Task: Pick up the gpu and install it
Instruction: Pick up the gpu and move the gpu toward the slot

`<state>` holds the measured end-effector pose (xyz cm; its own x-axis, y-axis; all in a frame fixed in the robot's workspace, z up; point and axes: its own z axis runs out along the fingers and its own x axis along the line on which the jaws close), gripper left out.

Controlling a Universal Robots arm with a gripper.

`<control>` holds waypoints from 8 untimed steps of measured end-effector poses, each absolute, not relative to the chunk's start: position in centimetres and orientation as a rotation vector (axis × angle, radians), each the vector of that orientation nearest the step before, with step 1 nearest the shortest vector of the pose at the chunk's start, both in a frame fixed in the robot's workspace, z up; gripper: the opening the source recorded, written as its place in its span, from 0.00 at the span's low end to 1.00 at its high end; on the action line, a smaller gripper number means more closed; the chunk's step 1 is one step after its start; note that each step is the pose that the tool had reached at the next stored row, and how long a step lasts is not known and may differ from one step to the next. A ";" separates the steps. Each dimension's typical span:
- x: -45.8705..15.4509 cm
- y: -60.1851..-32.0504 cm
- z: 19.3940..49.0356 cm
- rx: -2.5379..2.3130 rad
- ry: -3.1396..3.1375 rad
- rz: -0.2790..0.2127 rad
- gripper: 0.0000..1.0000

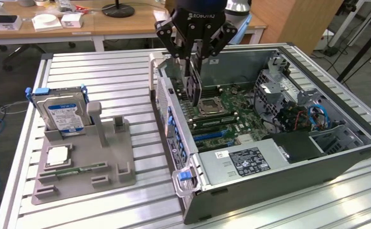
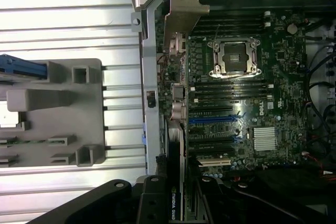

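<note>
bright room light, glare on metal table (image 1: 357,200), case interior (image 1: 236,59) perhaps shadowed

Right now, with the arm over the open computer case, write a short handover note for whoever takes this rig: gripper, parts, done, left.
Gripper: shut on the gpu, which hangs upright from it.
Place: the gpu is over the motherboard inside the open case, beside the processor socket.
Done: gpu picked up and over the case.
Left: it does not look seated in a slot yet; installing remains.
Other: hard drive stands in the grey holder, on the exterior view's left.
</note>
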<state>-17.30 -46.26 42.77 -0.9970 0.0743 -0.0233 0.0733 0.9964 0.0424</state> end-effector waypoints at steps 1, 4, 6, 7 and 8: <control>-17.3 -46.3 42.8 0.115 3.114 0.065 0.26; -17.2 -46.3 42.8 0.115 3.114 0.065 0.26; -17.1 -46.3 42.8 0.115 3.114 0.065 0.26; -17.1 -46.3 42.8 0.115 3.114 0.065 0.26; -17.0 -46.3 42.8 0.115 3.114 0.065 0.26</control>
<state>-17.02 -46.26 42.78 -0.9970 0.0743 -0.0233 0.0733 0.9964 0.0423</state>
